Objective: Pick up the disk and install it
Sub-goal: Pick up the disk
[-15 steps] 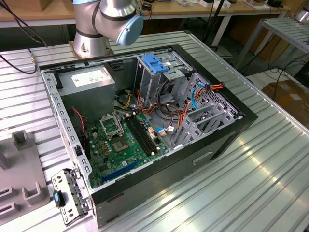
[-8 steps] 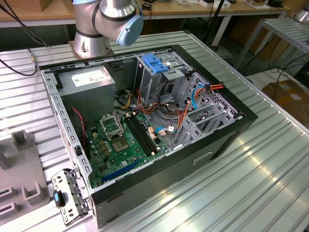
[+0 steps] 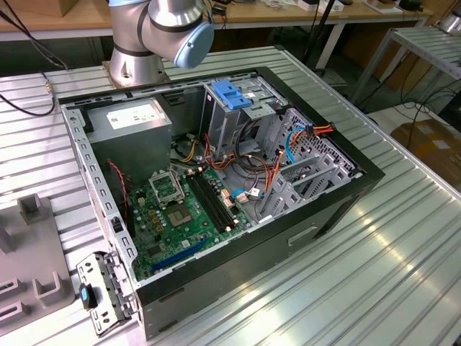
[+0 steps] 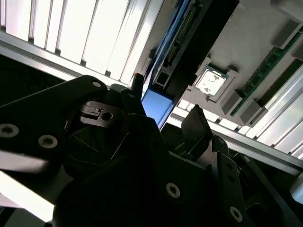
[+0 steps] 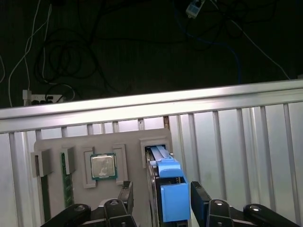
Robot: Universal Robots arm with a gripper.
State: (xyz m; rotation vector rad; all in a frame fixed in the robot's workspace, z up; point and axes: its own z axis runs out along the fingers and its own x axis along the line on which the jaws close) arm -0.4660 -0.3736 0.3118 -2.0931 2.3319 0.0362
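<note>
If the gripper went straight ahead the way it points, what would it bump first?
Probably the disk, standing on edge in the grey holder; its blue end sits inside the open gripper. Depth is unclear.

The arm point(image 3: 137, 32) has silver-grey cylindrical joints and 1 light-blue end cap point(image 3: 194, 45). The gripper point(image 5: 161, 191) is black, with round screws point(image 4: 173, 189).

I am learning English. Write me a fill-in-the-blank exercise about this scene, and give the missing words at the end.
1. The gripper has one finger on each side of the ____.
2. Its jaws are ____, not clamped shut.
3. The disk stands on edge in a grey holder, and its plastic side rail is ____.

Missing words: disk; open; blue.
</note>
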